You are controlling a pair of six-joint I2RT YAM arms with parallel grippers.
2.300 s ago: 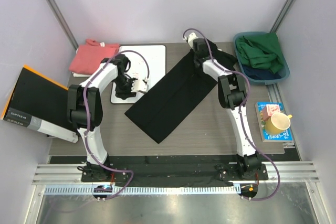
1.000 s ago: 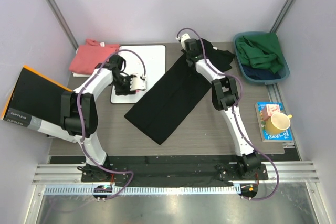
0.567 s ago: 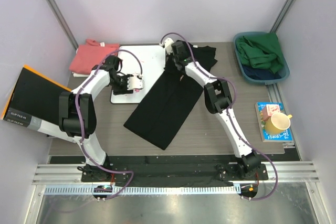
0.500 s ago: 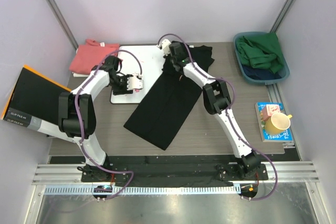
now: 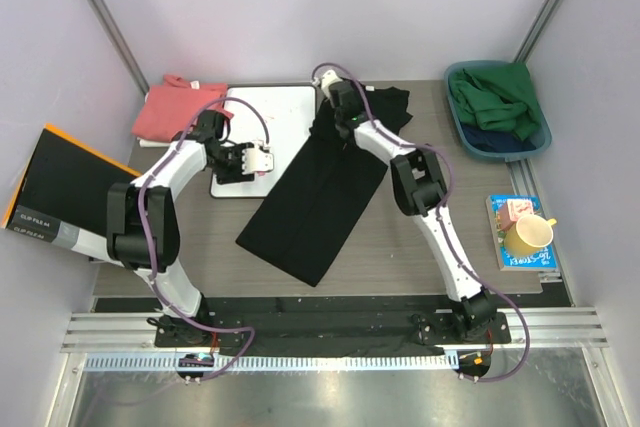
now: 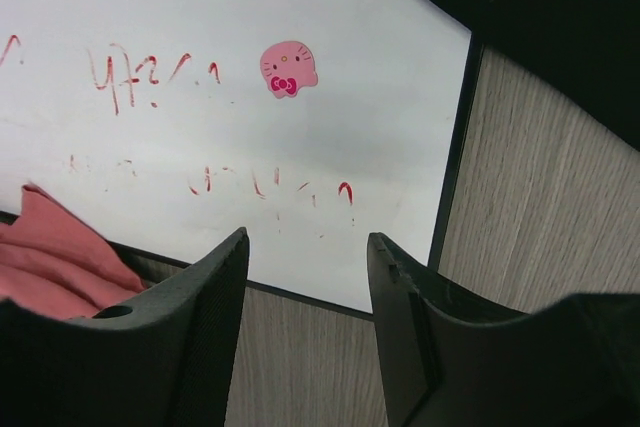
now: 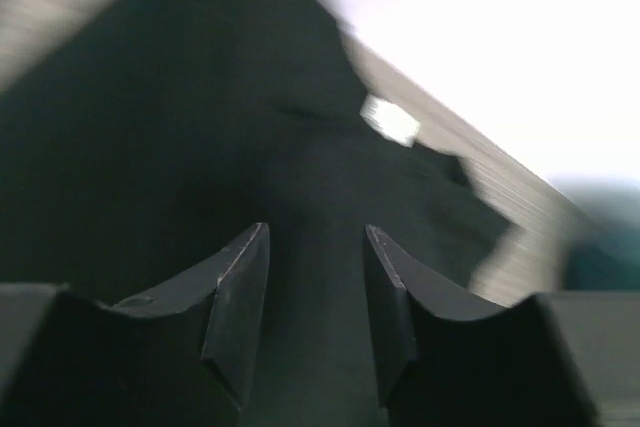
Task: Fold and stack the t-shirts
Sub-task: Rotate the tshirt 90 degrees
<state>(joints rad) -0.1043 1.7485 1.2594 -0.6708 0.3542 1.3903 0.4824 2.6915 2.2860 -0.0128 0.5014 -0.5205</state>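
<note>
1. Black t-shirt (image 5: 320, 192): I see it lying flat on the desk (image 5: 420, 247) as a long folded strip. It runs diagonally from the far middle toward the near left. Its far end is wider and bunched. Its left edge meets the right edge of the white board (image 5: 262, 112).

2. Right claw (image 5: 340, 112): it hangs over the far end of the black t-shirt, close to the cloth. In the right wrist view its fingers (image 7: 235, 287) stand moderately apart. Dark cloth fills the view below them, and a small white label (image 7: 390, 119) lies just beyond the tips. This view is blurred, but I see no fold pinched between the fingers.

3. Left claw (image 5: 250, 159): it hovers over the white board, just left of the black t-shirt and clear of it. In the left wrist view the fingers (image 6: 215, 287) stand moderately apart and hold nothing. The board shows between them, with red marks and a pink sticker (image 6: 288, 67).

4. Pink t-shirt (image 5: 172, 109): it lies folded at the far left corner of the desk, against the board's far left corner. It is to the left of the left claw and well apart from the right claw
</note>
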